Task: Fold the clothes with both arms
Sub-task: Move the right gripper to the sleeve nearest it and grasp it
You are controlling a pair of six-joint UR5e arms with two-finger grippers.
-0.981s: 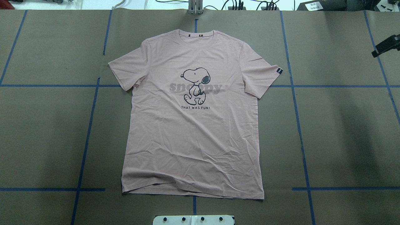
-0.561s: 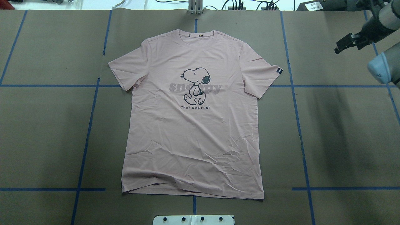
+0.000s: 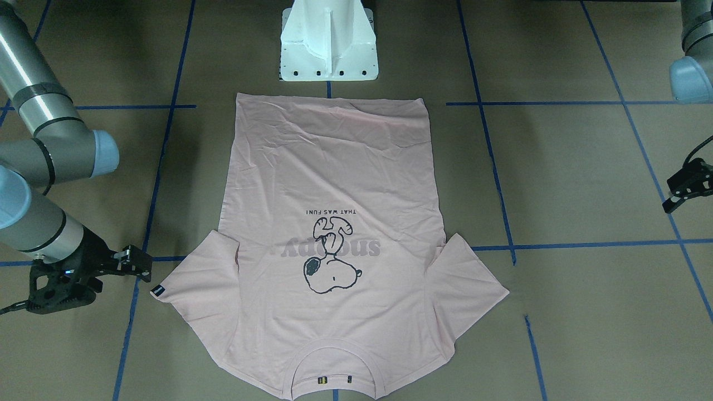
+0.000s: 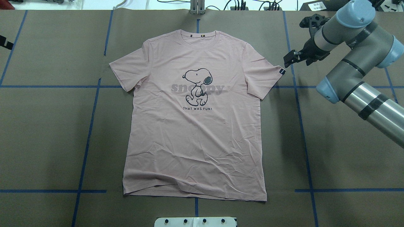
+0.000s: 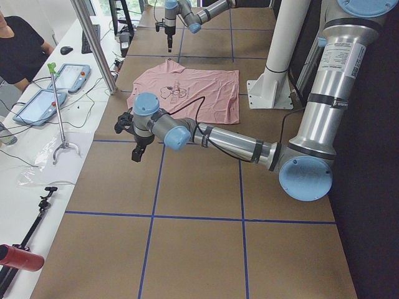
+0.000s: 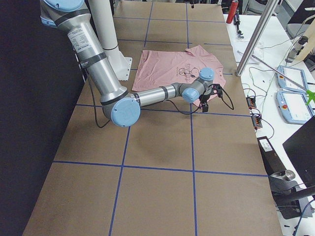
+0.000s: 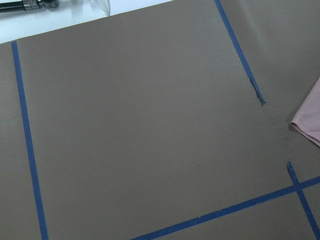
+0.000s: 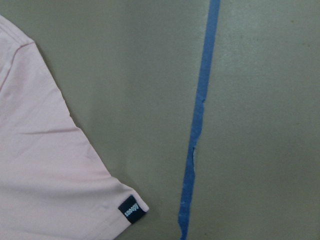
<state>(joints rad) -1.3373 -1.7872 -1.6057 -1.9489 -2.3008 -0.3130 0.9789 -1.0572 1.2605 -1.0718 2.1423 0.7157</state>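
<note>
Over the last second my right arm has swung in from well clear of the T-shirt (image 4: 195, 132). The right gripper (image 4: 289, 58) now hangs just beside the cuff that carries the dark sleeve tag (image 8: 132, 210), not touching the cloth. Its fingers look parted and hold nothing.

The left gripper (image 3: 674, 197) has only just come into the overhead view and sits well apart from the T-shirt's other sleeve. Its wrist camera catches a mere corner of that sleeve (image 7: 310, 125). I cannot tell whether its fingers are released or clenched.

The T-shirt itself has not shifted. It lies flat and print-up on the worktop (image 4: 347, 151), with its collar away from the robot's base, both sleeves spread and its hem lightly creased.

So I judge no fold has been started: the right side is almost placed for a sleeve pickup, and the left has further to travel.

I see no bin or basket in any view, so there is nothing to sort into.
</note>
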